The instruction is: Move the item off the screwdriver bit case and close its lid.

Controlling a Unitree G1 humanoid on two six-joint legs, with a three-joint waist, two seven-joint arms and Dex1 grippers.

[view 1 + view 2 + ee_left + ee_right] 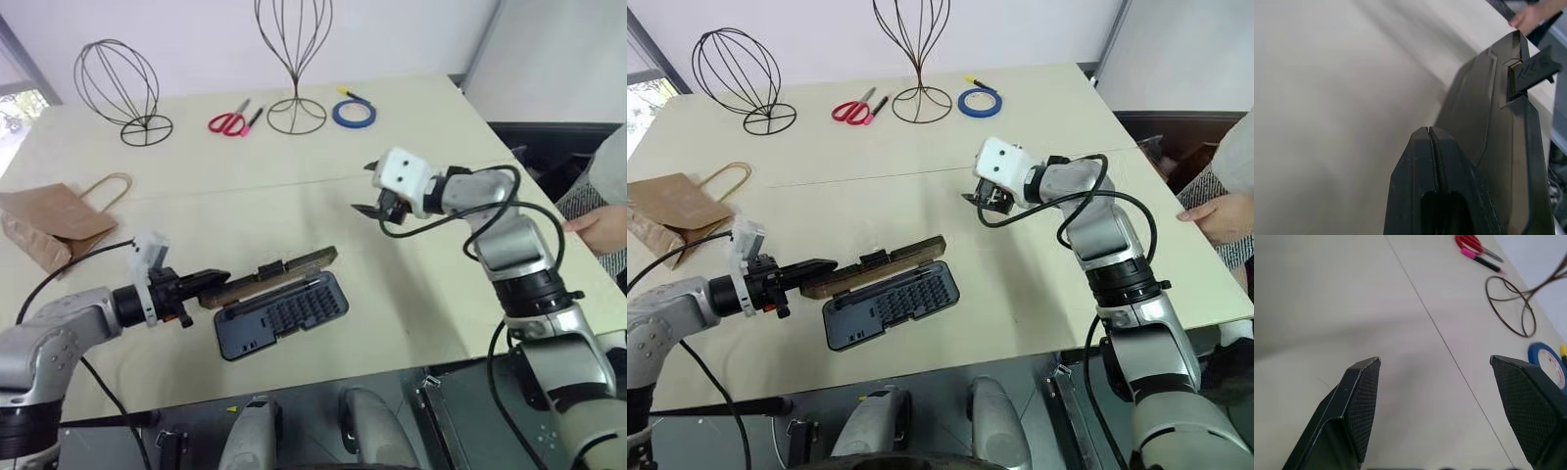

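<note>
The screwdriver bit case (282, 314) lies open near the front edge of the pale table (294, 196), its rows of small bits showing. Its lid (284, 270) stands up on edge along the far side of the case, with the small black latch tab on its top rim. The left pincer (217, 279), fingers pressed together and empty, points at the left end of the lid, close beside it; whether it touches cannot be told. The brown paper bag (47, 223) lies crumpled at the table's left edge, well apart from the case. The right pincer (1435, 406) hangs wide and empty above bare table. Far back lie red scissors (230, 121), blue tape (354, 113) and two wire stands, the taller one's top cut off. A person's hand (600, 228) is at the right.
</note>
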